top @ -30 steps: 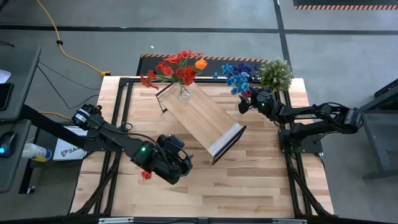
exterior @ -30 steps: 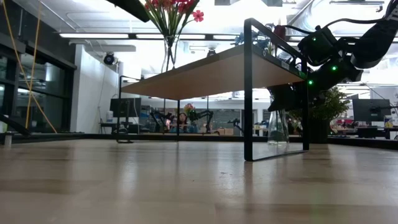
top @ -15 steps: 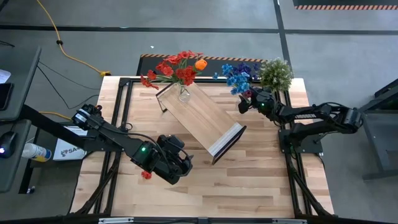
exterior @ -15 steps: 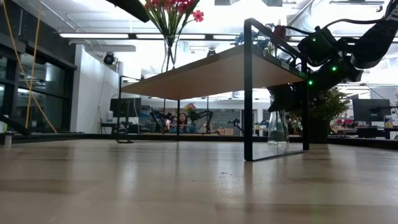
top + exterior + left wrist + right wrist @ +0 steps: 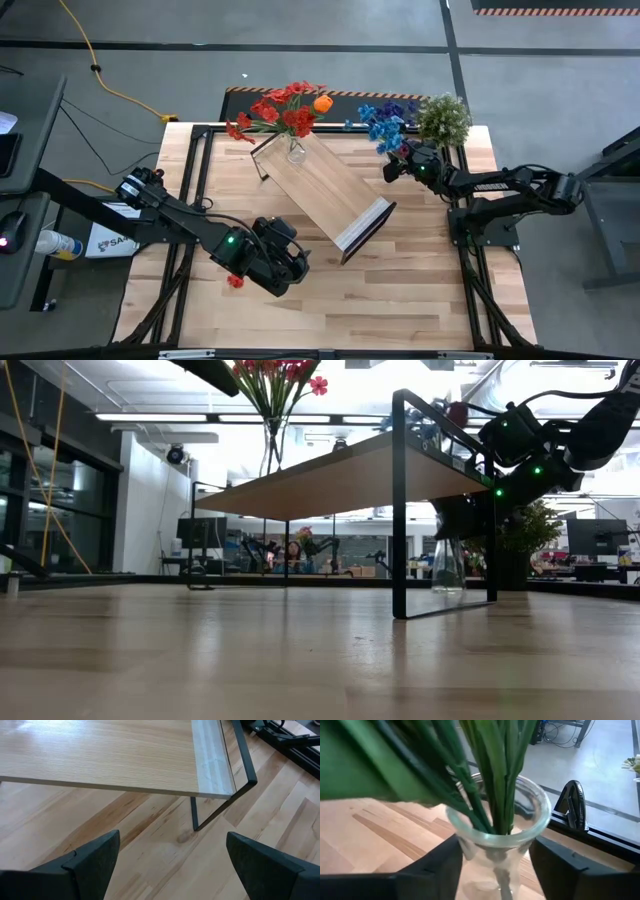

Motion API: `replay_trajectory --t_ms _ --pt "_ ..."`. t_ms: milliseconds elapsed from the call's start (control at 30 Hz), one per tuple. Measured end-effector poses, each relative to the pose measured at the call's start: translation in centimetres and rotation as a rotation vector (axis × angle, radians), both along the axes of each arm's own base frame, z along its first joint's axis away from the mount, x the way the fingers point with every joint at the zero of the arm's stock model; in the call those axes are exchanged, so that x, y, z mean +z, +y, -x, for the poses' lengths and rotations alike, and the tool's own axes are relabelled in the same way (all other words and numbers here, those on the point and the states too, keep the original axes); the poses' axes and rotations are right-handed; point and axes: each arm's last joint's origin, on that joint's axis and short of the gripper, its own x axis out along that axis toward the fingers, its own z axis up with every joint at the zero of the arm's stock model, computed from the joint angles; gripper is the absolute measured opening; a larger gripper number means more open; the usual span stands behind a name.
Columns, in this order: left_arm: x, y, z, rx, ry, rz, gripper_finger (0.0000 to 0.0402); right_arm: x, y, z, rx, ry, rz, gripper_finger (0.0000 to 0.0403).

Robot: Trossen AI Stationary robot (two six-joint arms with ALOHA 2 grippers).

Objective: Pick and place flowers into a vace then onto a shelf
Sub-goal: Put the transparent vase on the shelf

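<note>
My right jaws (image 5: pixel 492 865) have drawn in on either side of a glass vase (image 5: pixel 497 840) at the far right of the surface (image 5: pixel 400 280); the wrist view shows a dark finger on each flank of the glass, close against it, though I cannot tell whether they press it yet. A second ago they stood wider, so I read this as the grip going on. The vase holds green stems (image 5: pixel 495 775) topped by blue flowers (image 5: pixel 383 122), and it stands on the surface between the shelf (image 5: pixel 325 190) and a bushy pale-green plant (image 5: pixel 443 117). The blue blooms have shifted slightly against the plant since then, a hint the vase is being nudged. A first vase with red and orange flowers (image 5: pixel 285 108) already sits at the shelf's far end. That leaves this second bunch to be lifted and set on the wooden board. My left jaws (image 5: pixel 167 865) wait wide apart and empty near the front of the surface, looking at the shelf's white-edged near end.
</note>
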Motion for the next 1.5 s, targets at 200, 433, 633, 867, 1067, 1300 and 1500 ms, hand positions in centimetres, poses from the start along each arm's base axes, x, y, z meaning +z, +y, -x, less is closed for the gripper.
replay_trajectory --t_ms 200,433,633,867,1067,1300,1500 --pt "0.0 0.0 0.0 -0.001 0.0 -0.001 0.0397 -0.07 0.02 0.03 -0.007 -0.008 -0.013 0.0154" --pt "0.0 0.0 0.0 -0.002 0.001 -0.002 0.0397 -0.1 0.04 0.02 0.0 -0.012 -0.022 0.0182" --pt "0.0 0.0 0.0 -0.002 0.001 -0.002 0.0397 -0.37 0.11 0.11 -0.011 -0.018 -0.06 0.0225" --pt "0.0 0.01 0.0 -0.001 0.001 -0.003 0.0397 -0.62 0.19 0.21 -0.017 -0.009 -0.087 0.0214" --pt "0.0 0.01 0.0 -0.002 0.001 -0.003 0.0397 -0.62 0.22 0.17 -0.001 -0.011 -0.093 0.0221" --pt "0.0 0.0 0.0 -0.002 0.001 -0.003 0.0397 -0.62 0.23 0.17 0.002 -0.012 -0.094 0.0244" --pt "0.0 0.01 0.0 -0.003 0.002 -0.005 0.0397 -0.66 0.29 0.11 0.027 -0.023 -0.113 0.0263"
